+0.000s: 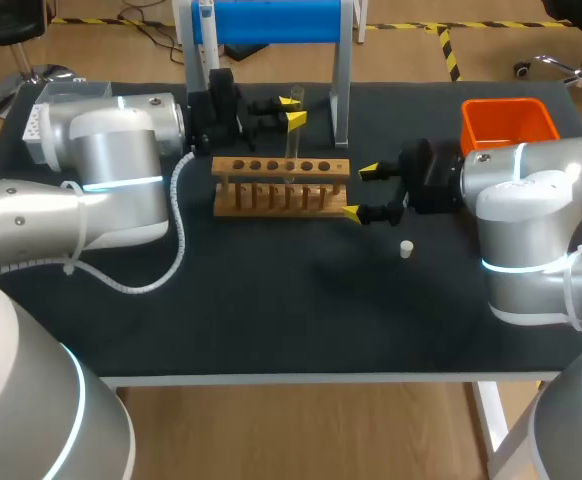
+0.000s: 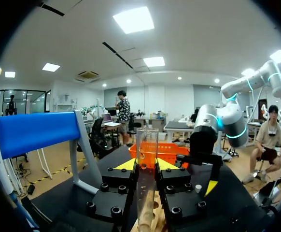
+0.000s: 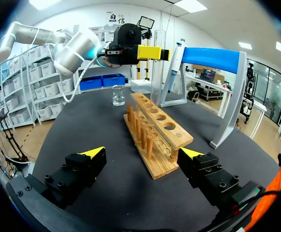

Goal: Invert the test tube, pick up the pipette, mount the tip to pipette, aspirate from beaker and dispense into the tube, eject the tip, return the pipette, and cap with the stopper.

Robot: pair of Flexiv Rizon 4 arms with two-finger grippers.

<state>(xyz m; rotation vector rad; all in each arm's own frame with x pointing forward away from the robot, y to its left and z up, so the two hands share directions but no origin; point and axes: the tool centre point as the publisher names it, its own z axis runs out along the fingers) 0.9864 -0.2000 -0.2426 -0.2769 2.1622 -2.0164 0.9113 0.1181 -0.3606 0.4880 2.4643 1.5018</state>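
A clear test tube (image 1: 293, 140) stands upright over the wooden rack (image 1: 281, 187), and my left gripper (image 1: 292, 110) is shut on it. In the left wrist view the test tube (image 2: 147, 154) sits between the yellow-tipped fingers (image 2: 126, 165), above the rack (image 2: 152, 220). My right gripper (image 1: 360, 191) is open at the rack's right end, holding nothing. From the right wrist, that gripper (image 3: 143, 153) straddles the near end of the rack (image 3: 156, 126). Beyond it are the beaker (image 3: 118, 95), the held tube (image 3: 158, 63) and the pipette (image 3: 176, 54) on its stand. A white stopper (image 1: 406, 249) lies near my right arm.
A blue-topped stand (image 1: 276, 22) rises behind the rack, its right leg (image 1: 340, 90) close to the left gripper. An orange bin (image 1: 507, 122) sits at the back right. The front half of the black table (image 1: 271, 320) holds only the white stopper.
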